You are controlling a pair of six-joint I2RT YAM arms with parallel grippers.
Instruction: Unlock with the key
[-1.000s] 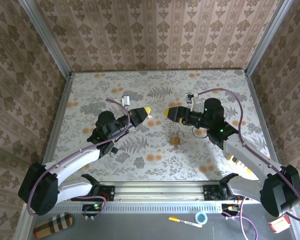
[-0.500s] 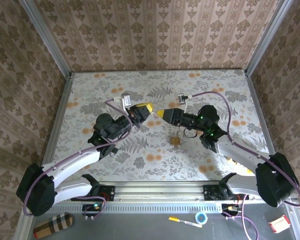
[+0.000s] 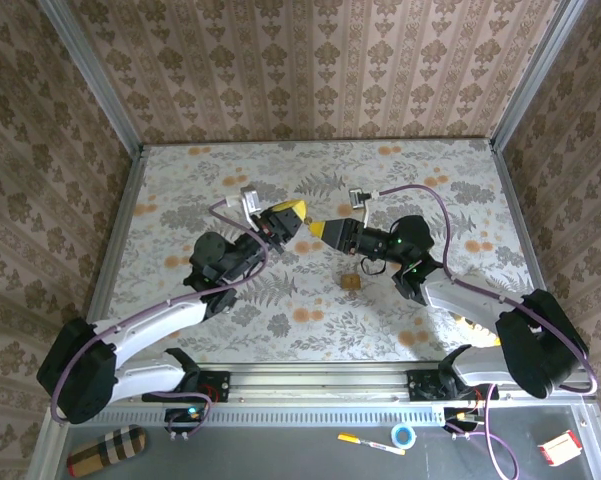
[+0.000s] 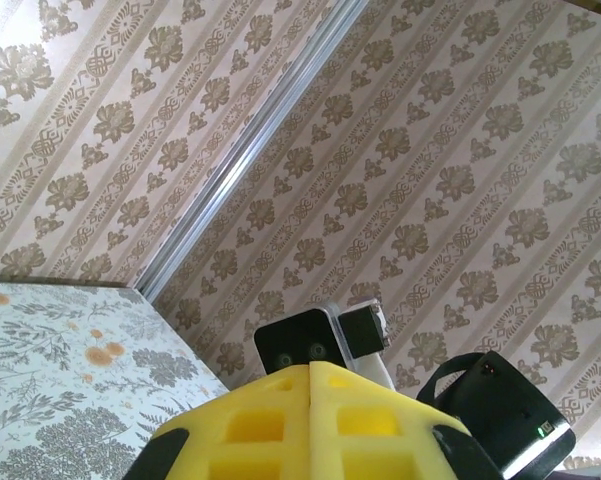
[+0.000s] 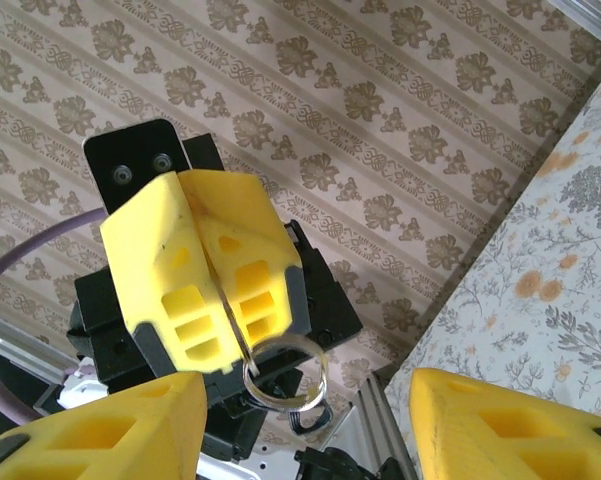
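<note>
My left gripper (image 3: pixel 292 212) is raised above the table's middle and shut on the key. In the right wrist view the key's thin blade (image 5: pixel 232 322) sticks out from between the left gripper's yellow fingers (image 5: pixel 205 255), with its metal ring (image 5: pixel 286 340) dangling below. My right gripper (image 3: pixel 313 228) faces the left one tip to tip. It is open (image 5: pixel 300 440), its fingers either side of the ring without touching it. A small brown lock (image 3: pixel 351 282) lies on the floral table below the right arm. The left wrist view has its yellow fingertips (image 4: pixel 280 400) pressed together.
Patterned walls close the table (image 3: pixel 310 320) in at the back and both sides. Off its front rail lie a striped roll (image 3: pixel 105 451), a pen (image 3: pixel 370 442), a tape roll (image 3: pixel 404 436) and a red-white item (image 3: pixel 560 447).
My right gripper has moved left up to the left gripper's tip, and its jaws have narrowed. The left gripper has lifted and shifted slightly, still holding the key.
</note>
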